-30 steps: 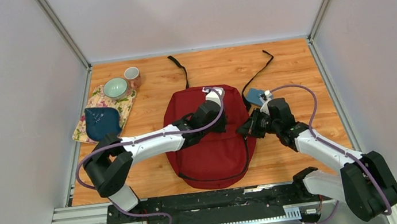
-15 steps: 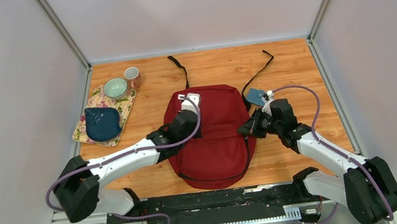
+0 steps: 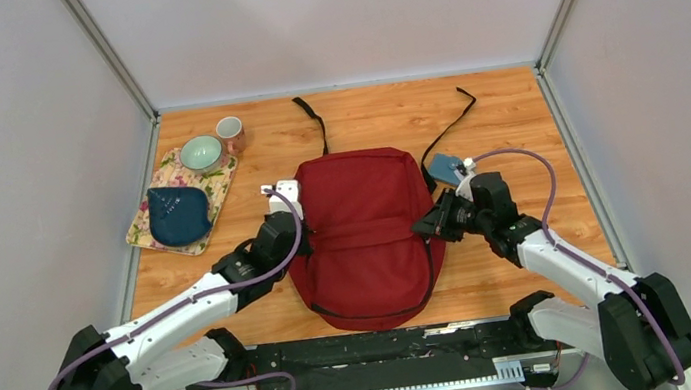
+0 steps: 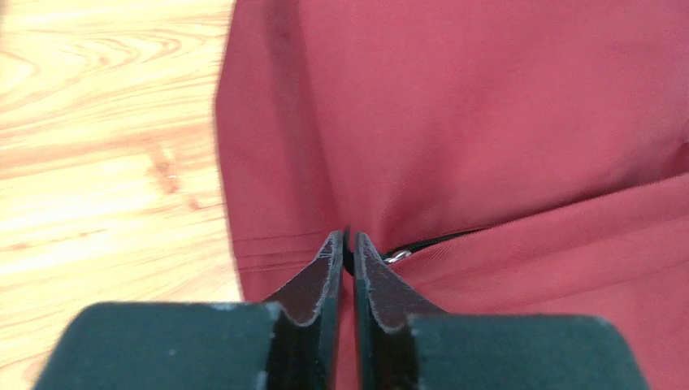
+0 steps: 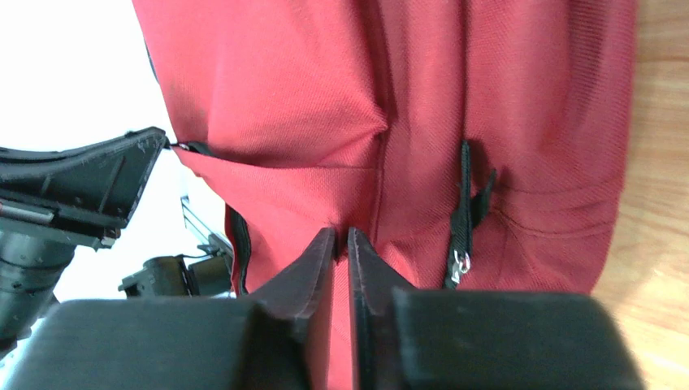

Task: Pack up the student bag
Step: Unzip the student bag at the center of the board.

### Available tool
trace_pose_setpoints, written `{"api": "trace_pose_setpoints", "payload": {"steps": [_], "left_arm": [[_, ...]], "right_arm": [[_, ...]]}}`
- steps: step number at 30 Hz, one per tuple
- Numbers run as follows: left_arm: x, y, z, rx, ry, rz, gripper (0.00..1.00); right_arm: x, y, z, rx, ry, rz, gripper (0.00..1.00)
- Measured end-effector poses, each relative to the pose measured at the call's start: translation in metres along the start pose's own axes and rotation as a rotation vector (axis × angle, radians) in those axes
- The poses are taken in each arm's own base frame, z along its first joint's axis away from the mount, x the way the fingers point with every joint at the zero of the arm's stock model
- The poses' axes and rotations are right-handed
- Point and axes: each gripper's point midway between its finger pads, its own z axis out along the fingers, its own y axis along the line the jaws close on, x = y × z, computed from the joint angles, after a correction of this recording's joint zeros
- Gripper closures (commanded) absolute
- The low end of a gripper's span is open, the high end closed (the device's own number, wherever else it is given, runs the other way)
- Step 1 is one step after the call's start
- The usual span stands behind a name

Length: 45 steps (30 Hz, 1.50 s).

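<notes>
L hand (image 4: 348, 237), shut on the zipper pull (image 4: 397, 257), sits at zip's end: let go gently while your R hand (image 5: 341, 231) pinches the student bag (image 3: 365, 223).

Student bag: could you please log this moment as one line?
left gripper: shut on student bag at zipper end | right gripper: shut on its right edge | wallet: outside bag

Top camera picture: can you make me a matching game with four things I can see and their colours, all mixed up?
Things:
1. student bag
2. bowl
3. plate
4. table

Colours:
A. dark blue
B. light wood brown
C. dark red
D. pale green

Right pairs: 1-C, 2-D, 3-A, 4-B
</notes>
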Motion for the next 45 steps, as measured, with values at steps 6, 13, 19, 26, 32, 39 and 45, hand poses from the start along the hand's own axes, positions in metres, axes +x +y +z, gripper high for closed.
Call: {"api": "trace_pose_setpoints", "payload": {"steps": [6, 13, 19, 26, 32, 39, 45], "left_arm": [[0.009, 0.022, -0.007, -0.072, 0.033, 0.019, 0.25], [0.020, 0.034, -0.021, -0.083, 0.057, 0.031, 0.24], [0.024, 0.037, -0.032, -0.054, 0.074, 0.072, 0.23], [0.032, 0.038, -0.034, -0.024, 0.144, 0.177, 0.21], [0.018, 0.040, -0.027, 0.015, 0.104, 0.281, 0.21], [0.014, 0.048, -0.015, 0.082, 0.127, 0.257, 0.20], [0.010, 0.079, -0.009, 0.029, 0.138, 0.141, 0.20]], "right_arm": [[-0.002, -0.006, -0.004, 0.032, -0.014, 0.003, 0.46], [0.000, -0.010, -0.013, 0.064, -0.030, -0.006, 0.39], [-0.007, -0.004, -0.029, 0.095, -0.064, -0.058, 0.37], [-0.030, 0.016, -0.044, 0.116, -0.126, -0.152, 0.36], [-0.037, 0.018, -0.047, 0.142, -0.129, -0.173, 0.35], [-0.054, 0.014, -0.050, 0.235, -0.167, -0.203, 0.32], [-0.093, 0.010, -0.057, 0.365, -0.267, -0.242, 0.28]]}}
